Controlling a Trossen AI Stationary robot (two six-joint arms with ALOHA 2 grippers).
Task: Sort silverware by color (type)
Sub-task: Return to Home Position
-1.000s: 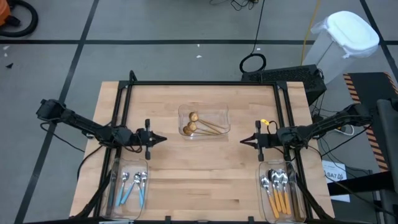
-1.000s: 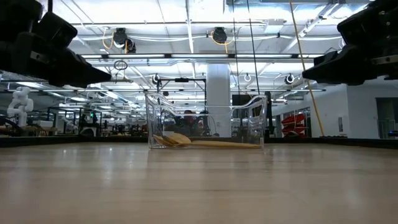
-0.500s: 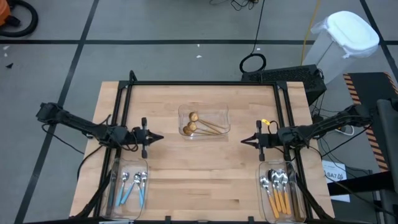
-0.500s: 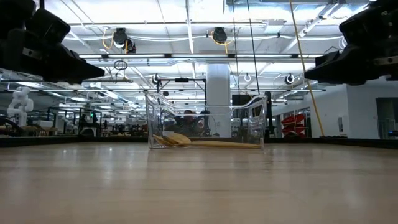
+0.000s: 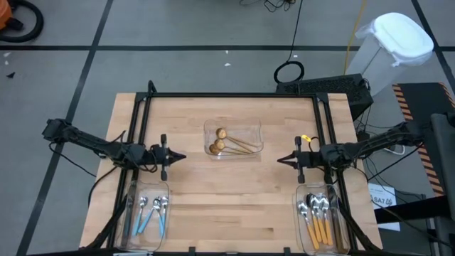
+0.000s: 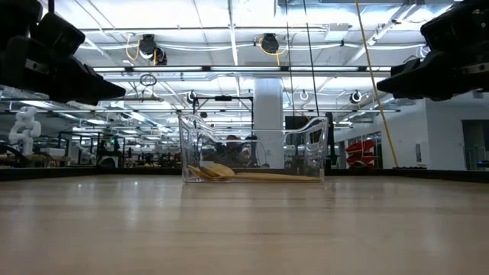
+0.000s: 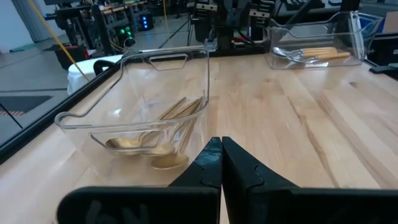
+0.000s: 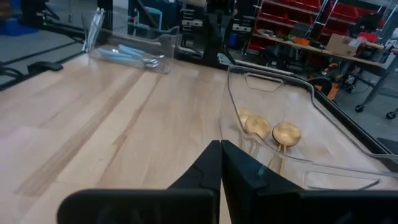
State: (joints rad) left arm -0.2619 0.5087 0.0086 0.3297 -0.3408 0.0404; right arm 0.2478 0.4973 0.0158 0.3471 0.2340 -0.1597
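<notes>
The silverware lies sorted in three clear trays. All-gold spoons rest in the middle tray at the table's far centre. Blue-handled spoons lie in the near-left tray, orange-handled spoons in the near-right tray. My left gripper hovers shut left of the middle tray, pointing right and holding nothing. My right gripper hovers shut right of it, pointing left, also holding nothing. Both wrist views show the shut fingertips above bare wood.
A black frame runs along the table's far, left and right sides. Bare wood lies between the two near trays. A white bin and cables stand on the floor beyond the table.
My left gripper has drawn back a little toward the table's left edge, staying shut. The right gripper has barely shifted. No spoon or tray has moved.
</notes>
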